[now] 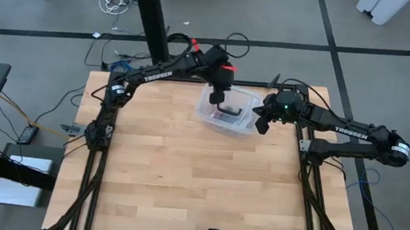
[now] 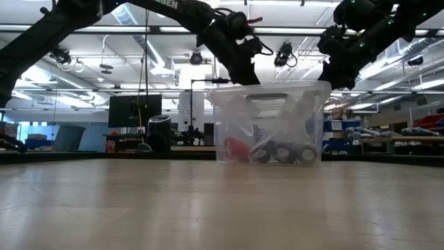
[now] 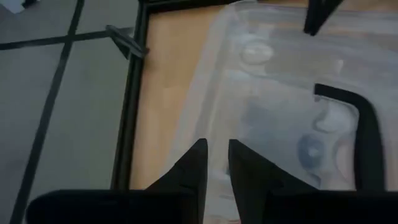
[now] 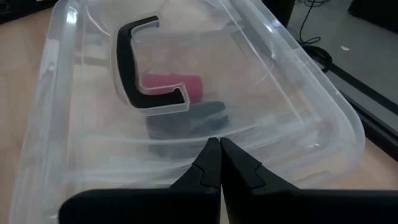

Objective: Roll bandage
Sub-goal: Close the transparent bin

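Observation:
A clear plastic bin [image 1: 245,102] with a clear lid and a black handle [image 4: 134,68] stands on the table's far half. Inside it, the red bandage [image 4: 174,86] lies rolled on the bin's floor [image 2: 236,148], seen through the plastic. My left gripper [image 3: 216,160] is at the bin's far left edge and points down. Its fingers are a narrow gap apart, both over the lid. My right gripper [image 4: 219,148] is shut and hangs by the bin's right side [image 1: 262,121], its tips over the lid. My left gripper has both fingers over the lid, slanting down from the far left. I cannot tell whether either finger touches the rim. My right gripper touches nothing that I can see.
Dark items [image 2: 284,153] and crinkly clear plastic lie in the bin beside the bandage. Bare wood [image 1: 177,179] stretches from the bin to the table's near edge. The black frame rail [image 3: 127,118] runs along the table's edge close to the bin.

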Robot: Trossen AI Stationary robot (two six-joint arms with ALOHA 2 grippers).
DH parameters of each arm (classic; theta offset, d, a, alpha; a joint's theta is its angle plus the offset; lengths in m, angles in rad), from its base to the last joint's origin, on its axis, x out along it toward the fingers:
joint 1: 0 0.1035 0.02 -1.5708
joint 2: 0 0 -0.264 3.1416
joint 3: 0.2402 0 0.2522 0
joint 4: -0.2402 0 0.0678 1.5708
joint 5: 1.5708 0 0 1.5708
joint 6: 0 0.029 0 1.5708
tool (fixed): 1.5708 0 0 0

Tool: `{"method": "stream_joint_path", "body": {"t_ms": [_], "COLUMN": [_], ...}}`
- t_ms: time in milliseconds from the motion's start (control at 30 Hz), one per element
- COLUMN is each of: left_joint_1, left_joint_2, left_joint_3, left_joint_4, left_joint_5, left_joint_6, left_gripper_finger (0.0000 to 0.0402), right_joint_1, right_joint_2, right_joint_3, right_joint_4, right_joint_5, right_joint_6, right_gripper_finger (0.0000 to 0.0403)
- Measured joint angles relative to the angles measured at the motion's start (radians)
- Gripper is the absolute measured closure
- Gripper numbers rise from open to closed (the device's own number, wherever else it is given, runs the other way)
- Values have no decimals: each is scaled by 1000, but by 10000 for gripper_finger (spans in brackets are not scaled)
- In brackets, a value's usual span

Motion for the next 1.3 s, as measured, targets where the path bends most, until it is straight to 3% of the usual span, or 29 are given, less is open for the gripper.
{"method": "stream_joint_path", "body": {"t_ms": [267, 433, 633, 867, 1000, 1100, 1300], "left_joint_1": [-26, -53, -22, 13, 65, 105, 137], "left_joint_2": [21, 16, 10, -86, -88, -87, -91], "left_joint_3": [1, 3, 3, 1, -3, -73, -222], "left_joint_4": [-136, -184, -219, -209, -203, -118, -39], "left_joint_5": [98, 16, 70, 32, 130, 210, 237], "left_joint_6": [48, 107, 92, 78, 58, 30, 18], "left_gripper_finger": [354, 369, 397, 400, 401, 401, 401], "right_joint_1": [3, 3, 3, 3, 3, 3, 2], "right_joint_2": [0, 1, 11, 24, 23, 30, 63], "right_joint_3": [0, 0, 1, -1, -2, -2, 0], "right_joint_4": [2, 1, 14, 55, 69, 76, 103], "right_joint_5": [-8, -8, -8, -7, -8, -23, -40], "right_joint_6": [-9, -37, -93, -158, -169, -177, -227], "right_gripper_finger": [403, 403, 403, 403, 403, 403, 403]}}
